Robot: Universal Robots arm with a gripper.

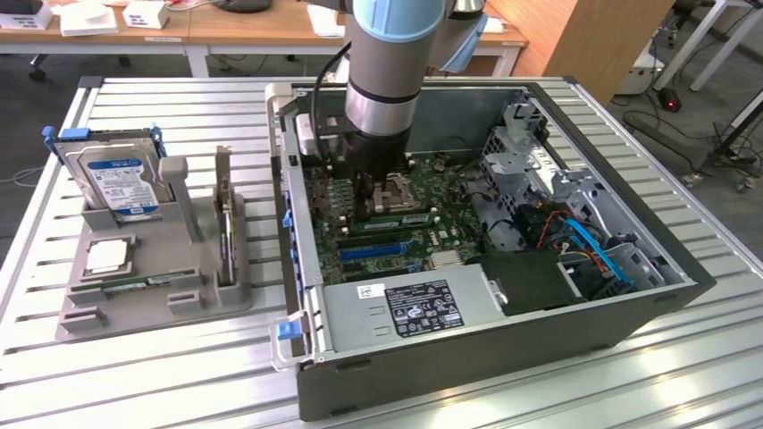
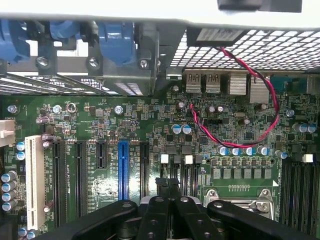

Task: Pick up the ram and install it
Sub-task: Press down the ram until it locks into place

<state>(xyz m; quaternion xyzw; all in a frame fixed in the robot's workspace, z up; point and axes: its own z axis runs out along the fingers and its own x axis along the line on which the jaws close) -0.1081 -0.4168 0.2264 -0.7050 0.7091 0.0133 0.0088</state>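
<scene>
My gripper [image 1: 388,190] reaches down into the open computer case [image 1: 667,295] and hovers close over the motherboard [image 1: 357,223], beside the processor socket [image 2: 240,197]. In the wrist view the gripper [image 2: 167,187] is shut, its black fingers [image 2: 155,215] pressed together with nothing visible between them. The ram [image 1: 399,217], a slim green stick, lies along the memory slots just in front of the gripper in the exterior view. I cannot tell whether the gripper touches it.
On the exterior view's left, a grey fixture [image 1: 155,304] holds a silver hard drive [image 1: 117,183], a square processor chip [image 1: 107,256] and a thin upright card [image 1: 224,223]. Inside the case are the power supply [image 1: 406,308], blue and red cables [image 1: 596,250] and a drive cage [image 1: 537,161].
</scene>
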